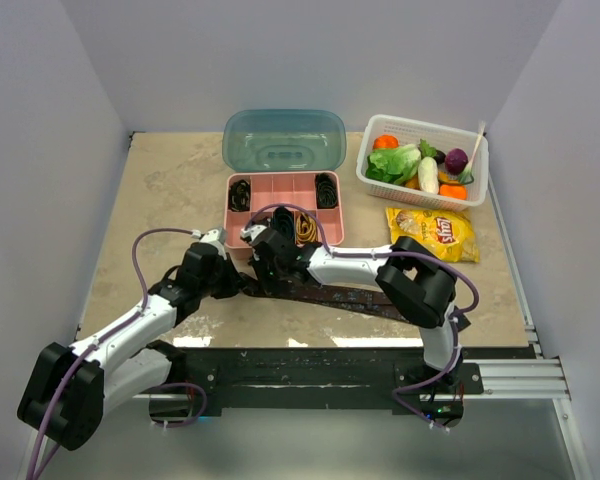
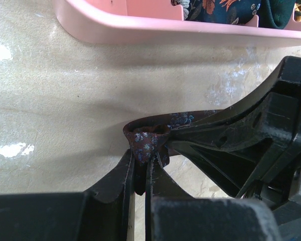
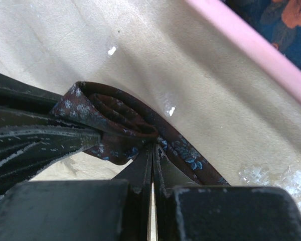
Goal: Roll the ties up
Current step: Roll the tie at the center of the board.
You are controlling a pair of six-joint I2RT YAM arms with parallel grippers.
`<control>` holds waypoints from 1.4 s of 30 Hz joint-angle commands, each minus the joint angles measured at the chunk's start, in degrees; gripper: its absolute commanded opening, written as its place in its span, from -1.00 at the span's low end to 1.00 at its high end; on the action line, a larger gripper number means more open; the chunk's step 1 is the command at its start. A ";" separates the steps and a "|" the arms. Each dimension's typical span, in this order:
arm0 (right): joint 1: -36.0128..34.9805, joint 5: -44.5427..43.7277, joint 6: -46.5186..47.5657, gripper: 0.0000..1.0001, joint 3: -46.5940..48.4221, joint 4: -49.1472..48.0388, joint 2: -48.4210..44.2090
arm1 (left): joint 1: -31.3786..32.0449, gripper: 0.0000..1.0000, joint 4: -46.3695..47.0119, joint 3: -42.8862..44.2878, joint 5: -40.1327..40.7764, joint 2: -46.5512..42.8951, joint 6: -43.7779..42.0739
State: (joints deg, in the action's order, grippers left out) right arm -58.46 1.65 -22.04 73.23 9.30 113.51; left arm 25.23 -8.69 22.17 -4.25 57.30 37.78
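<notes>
A dark maroon tie point(image 1: 350, 297) with small blue flecks lies flat across the table's near middle, running right from both grippers. Its left end is curled into a small, loose roll point(image 3: 115, 113). My left gripper point(image 2: 140, 165) is shut on a fold of that end point(image 2: 145, 143), and in the top view it point(image 1: 242, 283) sits just left of the roll. My right gripper point(image 3: 153, 148) is shut on the tie at the edge of the roll, and from above it point(image 1: 263, 270) is close beside the left one. Rolled ties sit in some of the pink box's compartments: black coils point(image 1: 239, 193) and a gold one point(image 1: 306, 228).
The pink compartment box point(image 1: 280, 243) stands just beyond the grippers, its teal lid point(image 1: 283, 140) open behind it. A white basket point(image 1: 372, 178) of toy vegetables is at the back right, with a yellow chips bag point(image 1: 432, 232) in front of it. Purple cables loop over both arms.
</notes>
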 commanded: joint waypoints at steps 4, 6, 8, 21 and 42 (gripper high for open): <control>-0.78 2.57 -0.37 -1.00 3.41 -0.77 1.27 | -0.01 -1.00 1.57 2.70 -1.99 0.01 -1.22; -0.96 2.92 -0.55 -1.00 3.67 -1.04 1.36 | 0.08 -1.00 1.74 2.61 -2.16 0.01 -0.87; -1.22 3.36 -0.90 -1.00 4.11 -1.39 1.62 | 0.52 -1.00 2.71 2.52 -2.78 -0.08 -0.43; -2.28 3.98 -1.51 -1.00 6.22 -1.39 2.06 | 2.71 -1.00 2.45 4.45 -1.55 1.77 0.02; -0.26 -4.81 0.42 -1.00 3.06 4.59 -8.66 | 4.03 -1.00 -14.33 10.60 16.46 -0.08 -0.43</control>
State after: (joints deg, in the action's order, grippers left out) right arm -59.81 -0.78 -22.35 76.55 13.26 106.61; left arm 28.08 -20.38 29.15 6.50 57.54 37.85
